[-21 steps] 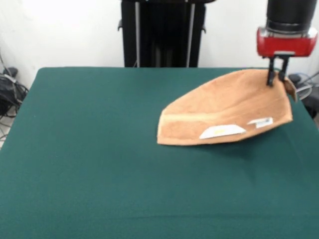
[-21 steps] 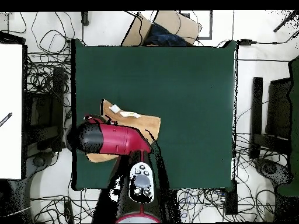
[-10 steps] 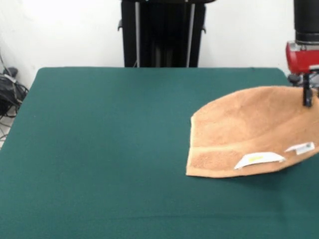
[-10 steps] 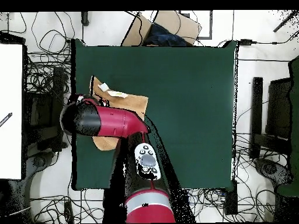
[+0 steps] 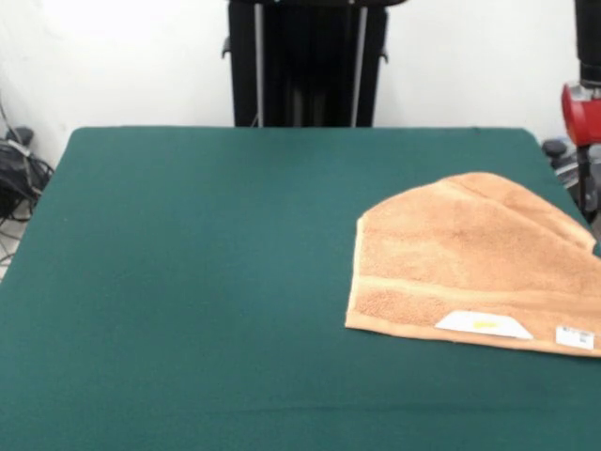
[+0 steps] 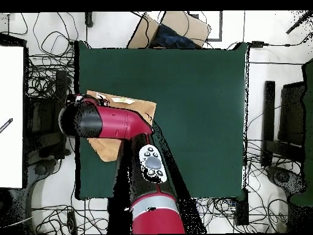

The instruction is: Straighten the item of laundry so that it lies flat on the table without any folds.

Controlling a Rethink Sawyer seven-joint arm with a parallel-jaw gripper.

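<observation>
The item of laundry (image 5: 460,263), a tan towel, lies spread low on the right part of the green table (image 5: 188,282). Two white tags sit along its near edge. A diagonal crease runs across its far right corner, which looks folded over. Its right side runs off the picture's edge. My gripper (image 5: 586,188) hangs at the far right edge, just above that side of the towel and only partly in view. From overhead, the red arm (image 6: 116,122) covers most of the towel (image 6: 136,105) at the table's left edge (image 6: 78,171).
The black pedestal (image 5: 305,61) stands behind the table. In the overhead view a cardboard box (image 6: 183,27) lies beyond the far edge, a white surface (image 6: 12,116) stands at the left, and cables lie all around the table.
The gripper has moved right towards the picture's edge, dragging the towel with it. The towel, lifted at one corner before, now lies low on the table.
</observation>
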